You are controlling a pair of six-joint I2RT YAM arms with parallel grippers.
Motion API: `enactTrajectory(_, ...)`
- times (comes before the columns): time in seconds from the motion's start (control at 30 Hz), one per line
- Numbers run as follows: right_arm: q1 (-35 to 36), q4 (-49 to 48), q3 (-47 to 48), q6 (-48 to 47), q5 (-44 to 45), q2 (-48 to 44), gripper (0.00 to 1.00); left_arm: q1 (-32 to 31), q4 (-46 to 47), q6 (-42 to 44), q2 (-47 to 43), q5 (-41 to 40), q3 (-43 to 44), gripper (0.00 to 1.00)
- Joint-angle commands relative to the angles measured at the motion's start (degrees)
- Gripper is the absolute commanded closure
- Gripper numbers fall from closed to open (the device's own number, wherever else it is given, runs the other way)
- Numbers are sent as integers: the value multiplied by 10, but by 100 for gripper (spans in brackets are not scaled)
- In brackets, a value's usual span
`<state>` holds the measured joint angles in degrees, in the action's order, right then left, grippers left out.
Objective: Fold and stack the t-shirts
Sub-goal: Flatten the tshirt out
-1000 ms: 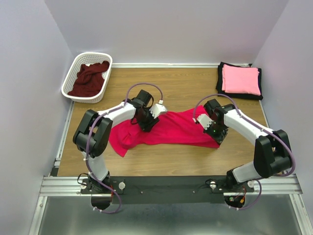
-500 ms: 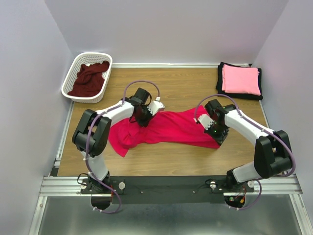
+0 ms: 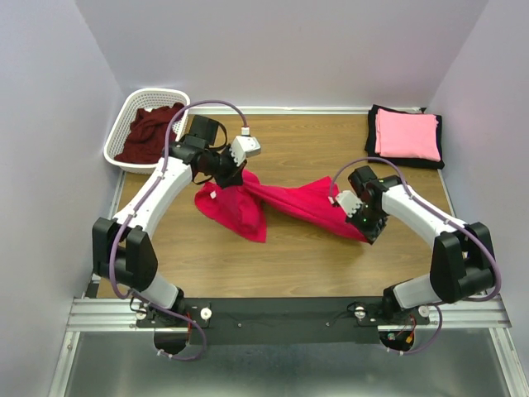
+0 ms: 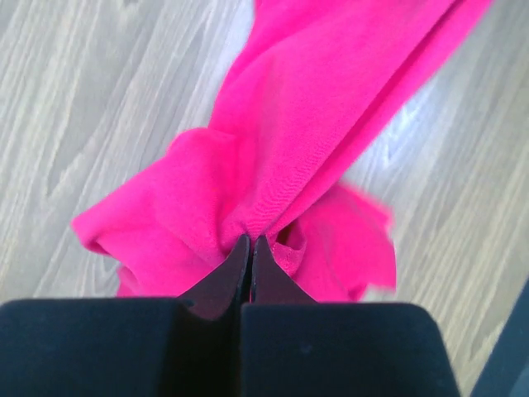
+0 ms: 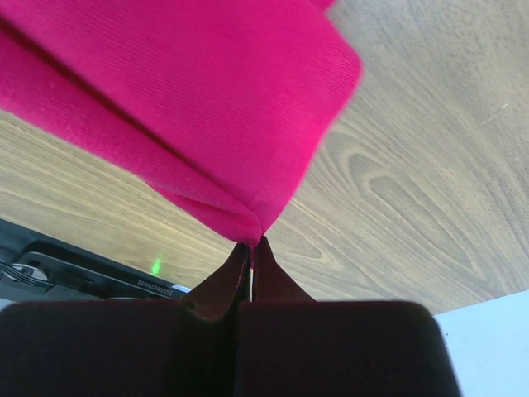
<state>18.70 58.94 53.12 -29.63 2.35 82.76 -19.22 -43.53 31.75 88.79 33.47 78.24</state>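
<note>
1. Wood-grain table (image 3: 297,265), flat and matte. Plain pale lilac walls (image 3: 273,50) on three sides. Metal rail (image 3: 289,310) along the six o'clock edge.
2. White lattice basket (image 3: 124,124) sat at ten o'clock, with the maroon shirt (image 3: 151,132) bunched inside. At two o'clock the folded pink shirt (image 3: 407,135) lay on the folded black shirt (image 3: 376,120).
3. Red shirt (image 3: 289,203) hung mid-table, strung between both claws. Its long axis ran roughly ten to four o'clock, and a loose flap drooped toward six from the ten o'clock end.
4. Left gripper (image 4: 250,241) was pinched tight on a gathered bunch of the red shirt. Right gripper (image 5: 251,245) was pinched tight on a folded corner.
5. The cloth was a fine ribbed knit, soft, and puckered at each pinch.
</note>
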Motion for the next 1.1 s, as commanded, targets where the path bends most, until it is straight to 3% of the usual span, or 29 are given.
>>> enactTrajectory(0.0,-13,2,17,-1,-8,-9,99,22,-74,54,1,46,-1,98)
enactTrajectory(0.3,-57,24,41,-31,12,-35,99,47,-87,129,10,21,-32,88)
enactTrajectory(0.47,-66,34,51,-32,3,-34,99,70,-140,204,2,14,-30,79)
enactTrajectory(0.63,-65,39,57,-33,-13,-20,99,95,-148,249,-26,-15,-77,80)
enactTrajectory(0.77,-65,41,59,-34,-15,-19,100,109,-133,248,-44,-27,-116,88)
enactTrajectory(0.83,-65,42,59,-33,-20,-16,100,109,-120,224,-47,-25,-134,76)
enactTrajectory(0.87,-65,42,59,-33,-19,-15,100,108,-106,212,-45,-18,-135,61)
enactTrajectory(0.97,-65,43,61,-32,-19,-12,99,103,-103,156,-24,25,-127,42)
enactTrajectory(1.07,-65,43,60,-32,-18,-12,99,93,-57,69,-13,22,-138,37)
